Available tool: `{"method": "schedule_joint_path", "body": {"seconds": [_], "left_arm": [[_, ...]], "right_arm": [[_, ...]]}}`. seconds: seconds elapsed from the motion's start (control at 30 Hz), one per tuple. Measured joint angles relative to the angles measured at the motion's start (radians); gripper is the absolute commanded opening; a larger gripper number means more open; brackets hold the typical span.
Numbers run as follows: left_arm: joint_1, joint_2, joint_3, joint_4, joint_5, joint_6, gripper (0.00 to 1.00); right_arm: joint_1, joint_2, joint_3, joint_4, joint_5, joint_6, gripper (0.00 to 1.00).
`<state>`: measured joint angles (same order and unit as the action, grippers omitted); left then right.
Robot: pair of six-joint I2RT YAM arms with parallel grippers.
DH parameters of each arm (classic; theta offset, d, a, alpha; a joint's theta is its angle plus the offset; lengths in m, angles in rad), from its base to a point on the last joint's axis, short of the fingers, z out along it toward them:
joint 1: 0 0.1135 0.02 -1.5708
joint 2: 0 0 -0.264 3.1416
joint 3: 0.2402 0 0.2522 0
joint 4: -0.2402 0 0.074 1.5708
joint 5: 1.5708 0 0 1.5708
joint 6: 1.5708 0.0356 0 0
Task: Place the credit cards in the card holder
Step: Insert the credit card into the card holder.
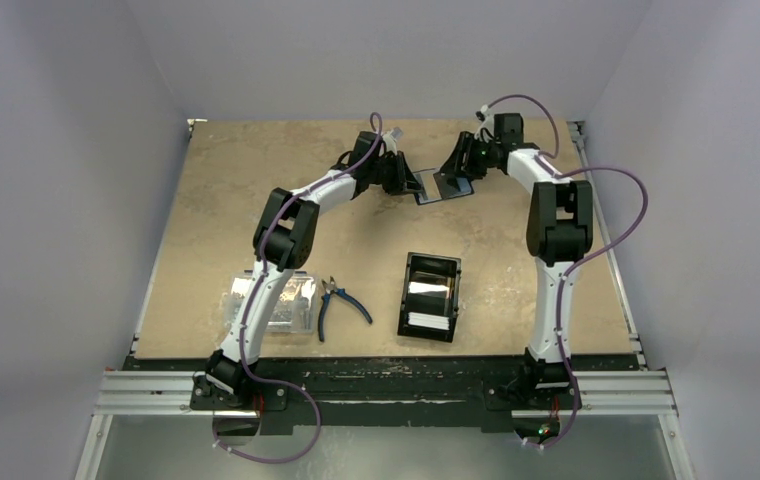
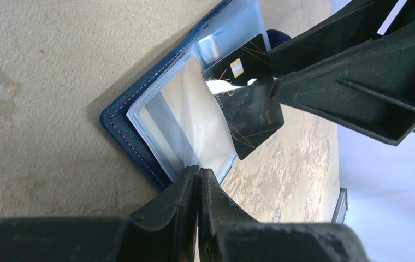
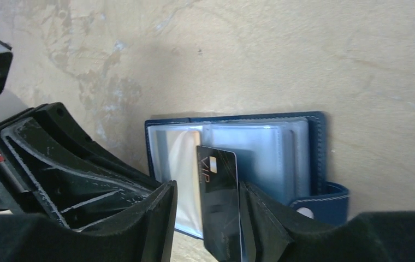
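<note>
One black card (image 3: 219, 202) stands on edge between the right gripper's (image 3: 208, 188) parted fingers, touching one finger with a gap to the other, its chip end over the clear sleeves of the card holder (image 3: 320, 153). That navy holder lies open and flat near the table's (image 1: 256, 180) far edge, about midway along. The left gripper (image 2: 199, 173) is clenched, tips at the sleeves' edge; whether a sleeve is pinched is unclear. Toward the near edge sit a black tray (image 1: 403, 300) holding white cards (image 1: 429, 322), blue-handled pliers (image 1: 341, 303) and a clear box (image 1: 276, 303).
</note>
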<state>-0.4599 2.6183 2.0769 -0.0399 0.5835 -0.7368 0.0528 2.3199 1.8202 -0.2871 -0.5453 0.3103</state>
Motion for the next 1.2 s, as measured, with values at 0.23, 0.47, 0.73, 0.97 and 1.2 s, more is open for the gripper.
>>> {"method": "schedule_joint_path", "body": {"seconds": [0.23,0.47,0.73,0.97,1.2], "left_arm": [[0.000,0.002,0.005,-0.003,0.002,0.000,0.06],[0.001,0.003,0.006,-0.004,0.005,0.000,0.06],[0.002,0.004,0.007,-0.003,0.007,0.000,0.06],[0.002,0.004,0.007,-0.004,0.008,0.000,0.06],[0.002,0.004,0.007,-0.004,0.008,0.000,0.06]], "right_arm": [[-0.029,-0.006,0.003,-0.029,0.026,-0.013,0.37],[-0.039,-0.006,-0.005,-0.034,-0.001,-0.009,0.42],[-0.040,-0.006,-0.026,-0.006,-0.027,-0.009,0.37],[-0.042,-0.006,-0.045,0.011,-0.060,-0.008,0.25],[-0.042,-0.006,-0.063,0.016,-0.080,-0.005,0.06]]}}
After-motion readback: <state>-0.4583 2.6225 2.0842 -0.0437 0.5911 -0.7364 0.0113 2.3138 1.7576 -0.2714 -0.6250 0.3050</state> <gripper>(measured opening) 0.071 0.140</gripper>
